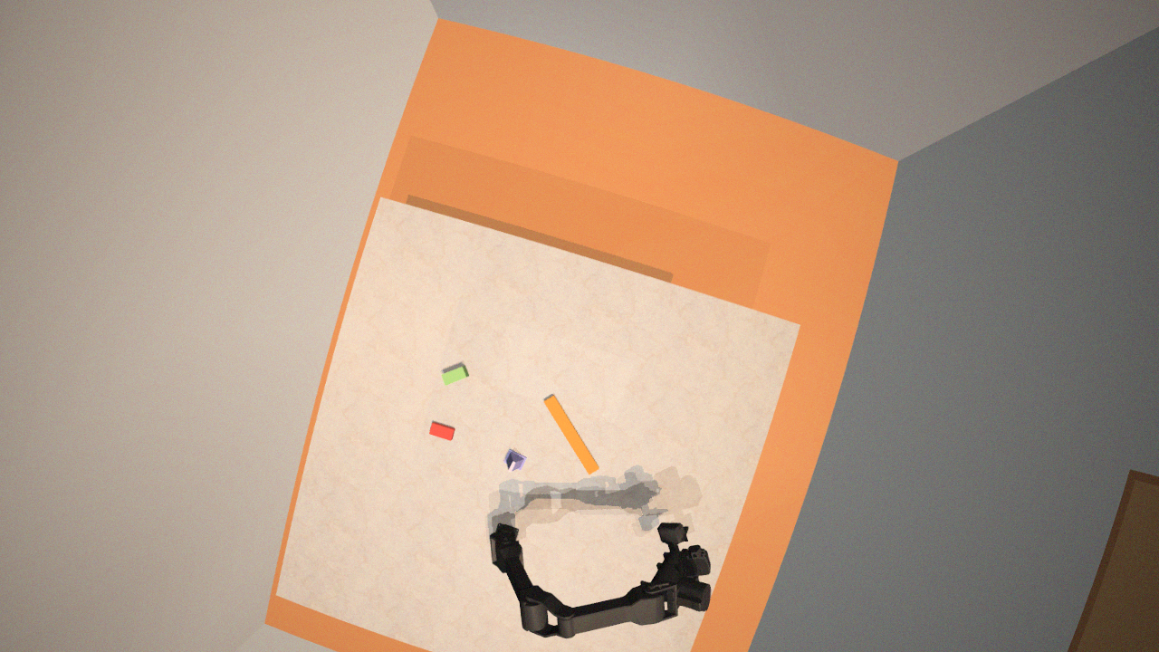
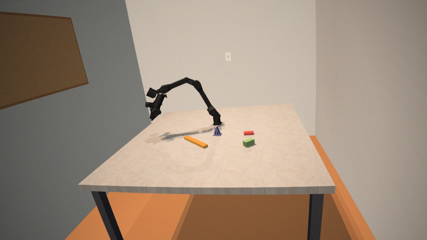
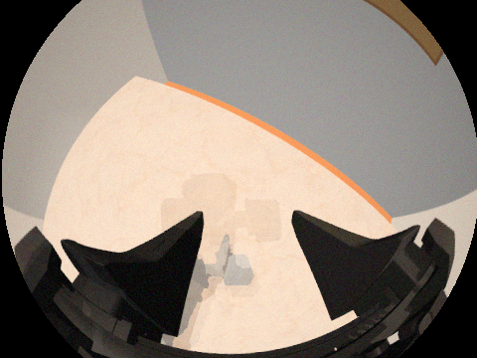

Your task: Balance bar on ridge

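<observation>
The orange bar (image 1: 571, 434) (image 2: 195, 142) lies flat on the table (image 1: 688, 364) (image 2: 134, 170), to one side of the ridge. The small purple ridge (image 1: 514, 459) (image 2: 217, 131) stands upright near the arm's base, with nothing on top of it. My gripper (image 2: 152, 119) (image 3: 248, 217) is open, with nothing between its fingers. It hangs above the table, off to the bar's side away from the ridge, and points downward at a tilt. The bar and ridge do not show in the wrist view.
A red block (image 1: 441, 430) (image 2: 248, 133) and a green block (image 1: 454, 375) (image 2: 248, 142) lie on the table on the far side of the ridge from the bar. The table's side edge is near the gripper.
</observation>
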